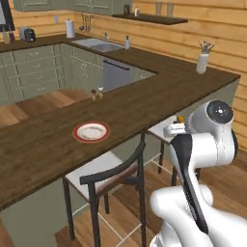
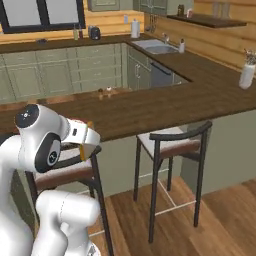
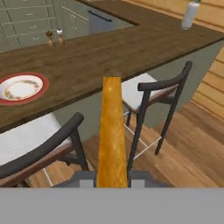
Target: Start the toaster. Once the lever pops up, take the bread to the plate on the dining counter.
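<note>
Gripper (image 3: 112, 183) is clamping the bread (image 3: 111, 131), jaws narrow on either side of the slice. From the hand view the slice is showing edge-on, a tall golden-brown strip sticking up from between the fingertips.

Taking the plate (image 1: 91, 131) as landmark: bread is hanging off the counter, on the stool side of the plate and well apart from it, not over the counter top. Plate is sitting flat on the dining counter (image 1: 144, 96), near the counter's edge, red rim and pale centre showing. In the hand view the plate (image 3: 21, 87) is lying up and left of the slice.

Two black-framed stools are standing below the counter edge, one (image 1: 103, 176) just under the plate, the other (image 2: 172, 142) further along from it. Salt and pepper shakers (image 1: 97, 93) are standing on the far side of the counter from the plate. A white vase (image 1: 203, 62) is sitting well away from the plate, toward the counter's far end. Beyond the plate, across the kitchen, sink (image 1: 96, 45) and a paper towel roll (image 1: 70, 28) are showing on the back worktop.
</note>
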Controlling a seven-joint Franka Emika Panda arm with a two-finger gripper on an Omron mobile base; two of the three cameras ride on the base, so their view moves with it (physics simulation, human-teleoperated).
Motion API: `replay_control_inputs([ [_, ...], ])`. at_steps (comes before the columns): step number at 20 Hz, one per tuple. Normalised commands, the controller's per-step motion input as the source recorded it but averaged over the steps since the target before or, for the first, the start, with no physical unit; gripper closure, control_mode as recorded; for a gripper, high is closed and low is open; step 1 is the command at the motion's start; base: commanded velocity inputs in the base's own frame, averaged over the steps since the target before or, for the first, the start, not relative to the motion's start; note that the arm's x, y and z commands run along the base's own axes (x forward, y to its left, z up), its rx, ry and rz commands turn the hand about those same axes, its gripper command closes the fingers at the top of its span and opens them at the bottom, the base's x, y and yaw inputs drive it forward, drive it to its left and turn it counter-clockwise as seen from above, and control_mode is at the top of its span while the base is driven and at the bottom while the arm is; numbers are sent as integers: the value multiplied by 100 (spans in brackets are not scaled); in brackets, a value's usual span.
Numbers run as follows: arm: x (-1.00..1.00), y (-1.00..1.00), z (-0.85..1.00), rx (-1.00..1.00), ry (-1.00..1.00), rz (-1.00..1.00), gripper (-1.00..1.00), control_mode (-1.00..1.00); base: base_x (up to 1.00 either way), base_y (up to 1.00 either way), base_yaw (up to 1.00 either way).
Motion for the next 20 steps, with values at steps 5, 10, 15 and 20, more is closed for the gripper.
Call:
replay_control_inputs([
  [5, 0, 0, 0, 0, 0, 0, 100, 100, 48, -34, 86],
  [10, 0, 0, 0, 0, 0, 0, 100, 100, 73, -9, 48],
  [15, 0, 0, 0, 0, 0, 0, 100, 100, 78, 4, 15],
  [20, 0, 0, 0, 0, 0, 0, 100, 100, 93, 0, 7],
])
